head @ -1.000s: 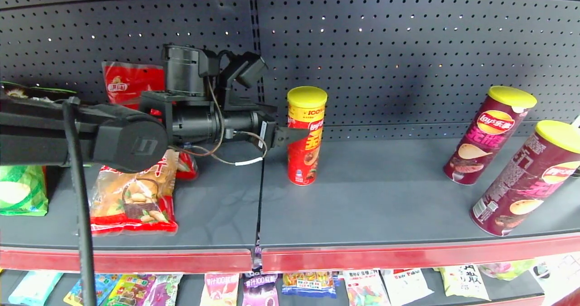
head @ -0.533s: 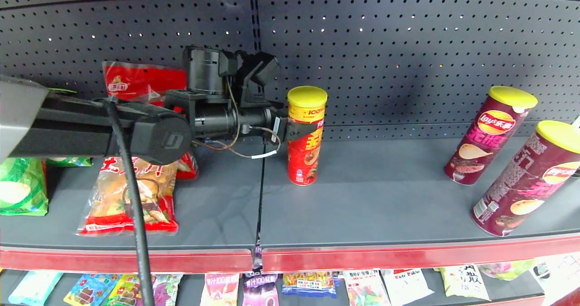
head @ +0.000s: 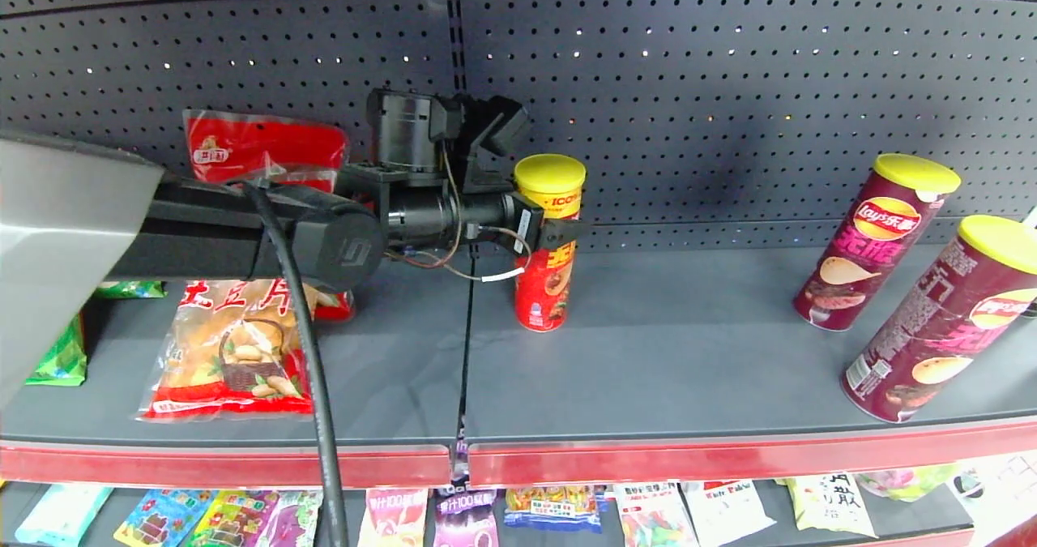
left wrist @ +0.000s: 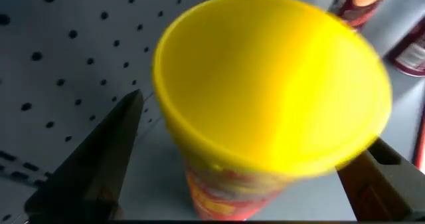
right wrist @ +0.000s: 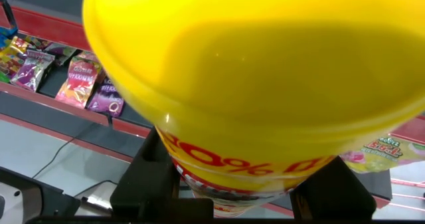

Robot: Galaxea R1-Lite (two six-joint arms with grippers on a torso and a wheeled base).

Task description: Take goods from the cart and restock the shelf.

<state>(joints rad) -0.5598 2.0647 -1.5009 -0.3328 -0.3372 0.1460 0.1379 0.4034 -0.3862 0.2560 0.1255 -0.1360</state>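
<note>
Straddling the upright red can (head: pixel 547 288) at mid-shelf (head: pixel 648 369), the left gripper (head: pixel 563 229) is sitting wide, with a finger on each side and not pinching. It is likely moving in to grasp. It should be closing its fingers on the can, without clipping the lid. The right gripper (right wrist: pixel 232 197) is clasping a second can (right wrist: pixel 265 84).

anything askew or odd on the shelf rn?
The rear maroon can and front maroon can at the right of the shelf look tilted rightward, possibly lens distortion. The red can, between the open fingers of the left gripper, stands upright. The right gripper holds a second red can. Nothing looks spilled or damaged.
</note>
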